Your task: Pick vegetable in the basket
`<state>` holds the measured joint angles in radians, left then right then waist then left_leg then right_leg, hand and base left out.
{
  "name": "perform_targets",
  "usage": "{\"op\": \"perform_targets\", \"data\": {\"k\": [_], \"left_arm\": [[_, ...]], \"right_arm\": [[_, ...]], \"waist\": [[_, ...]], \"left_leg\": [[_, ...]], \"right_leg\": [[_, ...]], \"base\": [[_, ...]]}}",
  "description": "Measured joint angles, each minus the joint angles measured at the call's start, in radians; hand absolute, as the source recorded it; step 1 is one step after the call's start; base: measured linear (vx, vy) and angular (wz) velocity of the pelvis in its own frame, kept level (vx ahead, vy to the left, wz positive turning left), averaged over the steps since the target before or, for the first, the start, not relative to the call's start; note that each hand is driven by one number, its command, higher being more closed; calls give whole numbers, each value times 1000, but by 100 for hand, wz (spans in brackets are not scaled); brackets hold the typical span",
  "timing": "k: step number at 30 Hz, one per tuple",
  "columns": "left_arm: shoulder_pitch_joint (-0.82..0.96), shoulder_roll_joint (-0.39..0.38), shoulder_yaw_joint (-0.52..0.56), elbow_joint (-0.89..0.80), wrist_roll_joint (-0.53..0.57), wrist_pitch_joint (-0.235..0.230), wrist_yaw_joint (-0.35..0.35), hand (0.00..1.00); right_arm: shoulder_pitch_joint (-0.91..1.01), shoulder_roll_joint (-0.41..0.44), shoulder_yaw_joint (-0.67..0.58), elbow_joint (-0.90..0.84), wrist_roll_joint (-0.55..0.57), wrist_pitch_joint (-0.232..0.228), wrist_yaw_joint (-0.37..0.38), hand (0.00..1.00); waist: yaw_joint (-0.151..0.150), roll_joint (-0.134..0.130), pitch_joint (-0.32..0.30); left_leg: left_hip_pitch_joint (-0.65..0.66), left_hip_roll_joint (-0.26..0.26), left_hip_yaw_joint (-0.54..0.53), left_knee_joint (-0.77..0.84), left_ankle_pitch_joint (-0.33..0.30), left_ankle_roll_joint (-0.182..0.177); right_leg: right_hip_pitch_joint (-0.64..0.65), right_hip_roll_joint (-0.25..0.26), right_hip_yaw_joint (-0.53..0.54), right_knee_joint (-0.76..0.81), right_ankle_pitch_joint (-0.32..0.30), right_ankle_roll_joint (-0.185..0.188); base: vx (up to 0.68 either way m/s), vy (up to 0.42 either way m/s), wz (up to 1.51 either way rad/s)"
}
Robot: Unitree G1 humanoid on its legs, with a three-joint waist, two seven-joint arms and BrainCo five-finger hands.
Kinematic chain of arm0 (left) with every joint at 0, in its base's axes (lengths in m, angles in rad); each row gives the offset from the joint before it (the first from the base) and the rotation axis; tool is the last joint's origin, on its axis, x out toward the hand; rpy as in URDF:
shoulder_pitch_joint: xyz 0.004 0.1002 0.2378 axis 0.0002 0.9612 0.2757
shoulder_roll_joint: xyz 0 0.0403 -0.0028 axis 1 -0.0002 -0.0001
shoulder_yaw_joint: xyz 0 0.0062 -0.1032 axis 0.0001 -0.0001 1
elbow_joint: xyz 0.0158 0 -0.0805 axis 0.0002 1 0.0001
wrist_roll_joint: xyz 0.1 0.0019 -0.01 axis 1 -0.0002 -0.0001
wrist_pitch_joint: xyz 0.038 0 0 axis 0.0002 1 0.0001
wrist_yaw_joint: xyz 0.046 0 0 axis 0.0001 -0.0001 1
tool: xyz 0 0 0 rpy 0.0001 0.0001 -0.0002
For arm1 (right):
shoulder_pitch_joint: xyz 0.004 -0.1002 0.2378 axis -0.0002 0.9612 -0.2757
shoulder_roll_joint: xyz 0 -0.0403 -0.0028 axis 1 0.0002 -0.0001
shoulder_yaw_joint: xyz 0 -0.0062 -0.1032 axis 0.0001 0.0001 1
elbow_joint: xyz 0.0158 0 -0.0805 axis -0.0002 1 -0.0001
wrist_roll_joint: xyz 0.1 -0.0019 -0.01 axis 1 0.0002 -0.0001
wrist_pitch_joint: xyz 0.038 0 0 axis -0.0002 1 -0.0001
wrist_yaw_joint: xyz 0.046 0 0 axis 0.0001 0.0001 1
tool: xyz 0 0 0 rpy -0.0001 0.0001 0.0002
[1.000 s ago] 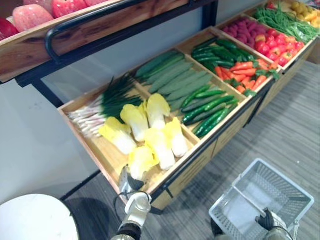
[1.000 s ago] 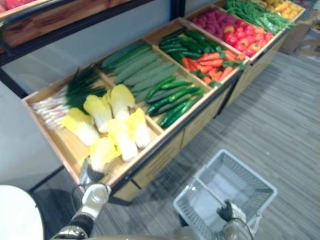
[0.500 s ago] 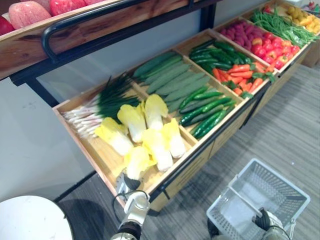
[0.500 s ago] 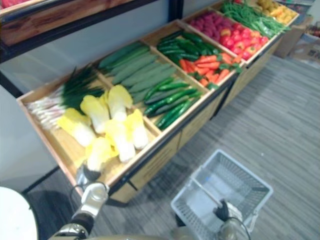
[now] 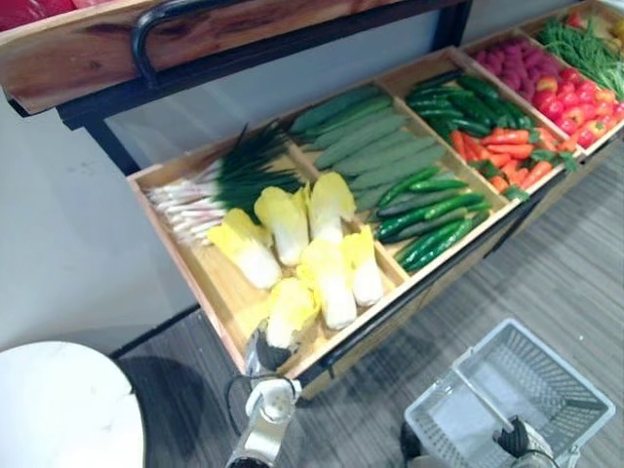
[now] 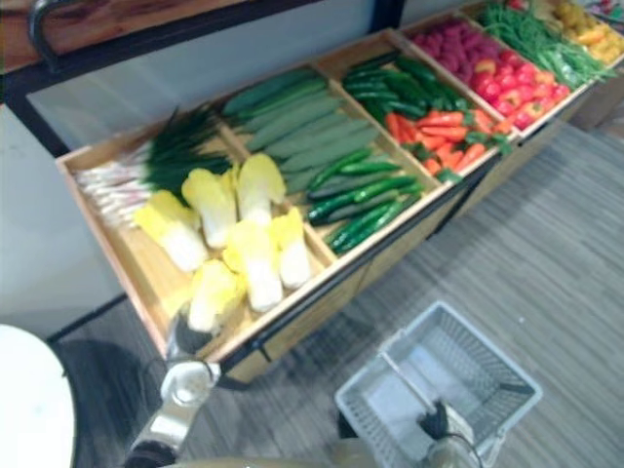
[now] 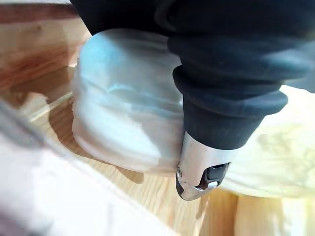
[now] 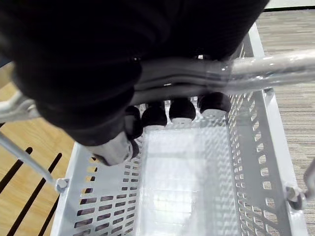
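Several yellow napa cabbages lie in the front left wooden tray (image 5: 210,288). My left hand (image 5: 261,349) is inside that tray at the white stem end of the front cabbage (image 5: 290,307). In the left wrist view the hand's dark cover lies over that pale stem (image 7: 123,103) and a finger (image 7: 199,167) curls down its side. My right hand (image 5: 514,436) is curled round the handle (image 8: 256,69) of the white mesh basket (image 5: 541,375). The basket hangs low at the right with nothing in it.
Behind the cabbages lie spring onions (image 5: 210,185). Trays to the right hold cucumbers (image 5: 366,141), green peppers (image 5: 429,210), carrots (image 5: 502,156) and red vegetables (image 5: 551,93). A wooden shelf with a black bar (image 5: 166,15) overhangs the trays. A white round table (image 5: 58,409) stands at the lower left.
The whole picture has shifted, so the camera moved. My left hand stays at the front cabbage's stem and my right hand keeps hold of the basket's handle.
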<state>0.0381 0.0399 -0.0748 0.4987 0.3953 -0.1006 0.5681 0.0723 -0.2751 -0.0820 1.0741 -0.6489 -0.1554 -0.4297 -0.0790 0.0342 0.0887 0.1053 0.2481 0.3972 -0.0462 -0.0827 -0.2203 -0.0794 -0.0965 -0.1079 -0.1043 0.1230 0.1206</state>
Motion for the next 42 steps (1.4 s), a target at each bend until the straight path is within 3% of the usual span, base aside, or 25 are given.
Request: {"op": "perform_targets", "data": {"k": [11,16,24,34,42], "left_arm": [[126,1,44,-277,15,0,-25,100],[160,-9,56,-362,14,0,-27,100],[163,-17,85,-604,16,-14,28,100],[65,37,-45,-754,17,-59,53,100],[3,50,-200,-757,18,-97,-9,100]], "right_arm": [[25,10,-70,3,1,3,13,100],[56,11,-71,3,1,3,34,100],[58,11,-58,12,-2,0,42,100],[28,-42,-47,44,-3,-4,42,100],[-24,-147,-69,68,0,-6,46,100]], "waist": [[18,9,-13],[28,7,-54],[30,-8,-77],[25,-14,-87],[13,-4,-94]], "left_leg": [[-34,-5,-54,33,-7,13],[-67,-7,-89,45,0,23],[-68,-13,-106,45,6,31],[-47,-19,-81,37,7,32],[-9,-40,-6,28,-1,39]], "right_leg": [[17,-18,-52,1,0,0],[12,-24,-86,3,-6,-2],[14,-33,-96,15,-5,-2],[13,-36,-71,17,-3,-1],[-2,-43,13,26,4,10]], "base": [[-27,-9,14],[-64,-23,17],[-13,-2,5],[0,1,-6],[-23,7,-23]]}}
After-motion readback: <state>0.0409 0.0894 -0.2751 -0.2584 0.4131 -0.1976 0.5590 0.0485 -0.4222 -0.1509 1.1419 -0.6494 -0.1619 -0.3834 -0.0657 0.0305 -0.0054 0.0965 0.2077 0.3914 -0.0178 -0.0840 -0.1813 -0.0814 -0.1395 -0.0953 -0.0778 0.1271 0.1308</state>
